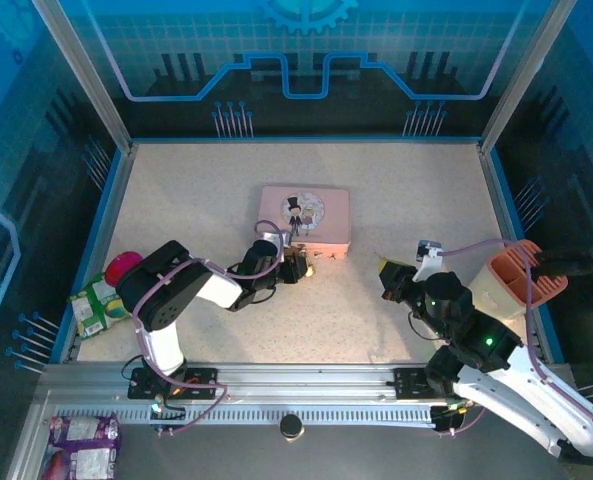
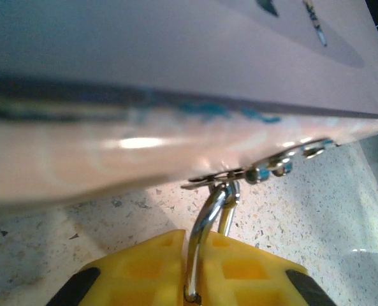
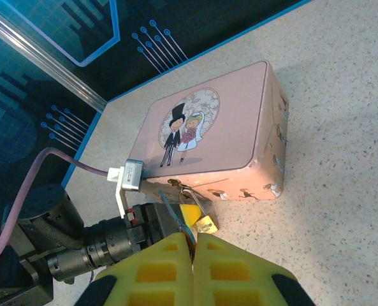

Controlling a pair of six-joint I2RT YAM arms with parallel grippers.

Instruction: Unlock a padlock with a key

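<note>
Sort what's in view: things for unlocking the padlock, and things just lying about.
Job in hand:
small brass padlock with silver shackle, held in left fingers
thin grey key, pinched in right fingers
pink rectangular tin the padlock hangs on

Lying about:
green-and-white packet
peach plastic holder
round black knob
purple packet

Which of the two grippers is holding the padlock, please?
The left gripper: its jaws are shut on the silver shackle of the padlock, right against the pink tin. The right gripper stands apart, off to the tin's right.
</note>
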